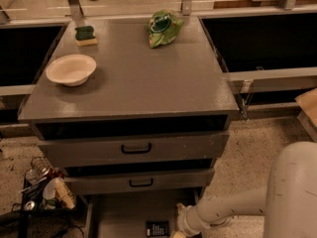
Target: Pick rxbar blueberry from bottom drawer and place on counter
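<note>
The rxbar blueberry (pixel 157 228) is a small dark wrapper with white print, lying flat on the floor of the open bottom drawer (pixel 121 212) near the frame's lower edge. My gripper (pixel 179 232) sits at the end of the white arm, low over the drawer's right side, just right of the bar and partly cut off by the frame's edge. The grey counter (pixel 138 78) is the cabinet's top, above two closed black-handled drawers.
On the counter stand a white bowl (pixel 71 69) at the left, a green bag (pixel 163 28) at the back, and a sponge (pixel 85 34) at the back left. A black wire basket of clutter (pixel 44 192) sits on the floor left of the drawer.
</note>
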Robot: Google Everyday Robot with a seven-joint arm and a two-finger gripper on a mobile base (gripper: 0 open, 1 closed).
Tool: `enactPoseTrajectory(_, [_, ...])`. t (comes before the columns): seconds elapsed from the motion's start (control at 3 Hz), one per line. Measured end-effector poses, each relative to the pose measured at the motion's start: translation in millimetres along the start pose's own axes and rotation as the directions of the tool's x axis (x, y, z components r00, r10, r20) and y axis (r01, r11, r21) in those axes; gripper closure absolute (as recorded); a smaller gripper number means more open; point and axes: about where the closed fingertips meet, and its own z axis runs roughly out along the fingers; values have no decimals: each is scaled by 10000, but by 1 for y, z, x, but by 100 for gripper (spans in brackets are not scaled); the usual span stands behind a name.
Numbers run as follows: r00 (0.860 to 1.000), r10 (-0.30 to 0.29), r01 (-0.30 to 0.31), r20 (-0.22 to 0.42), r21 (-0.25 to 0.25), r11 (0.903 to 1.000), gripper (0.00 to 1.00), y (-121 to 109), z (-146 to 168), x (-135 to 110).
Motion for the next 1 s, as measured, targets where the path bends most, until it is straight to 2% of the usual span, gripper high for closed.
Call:
enactPoseTrajectory(0.33, [10000,-42,42,-5,-31,10000,0,1,1,-2])
enactPoseTrajectory(1.0, [9983,368,-373,451,108,9992,0,-7,24,2])
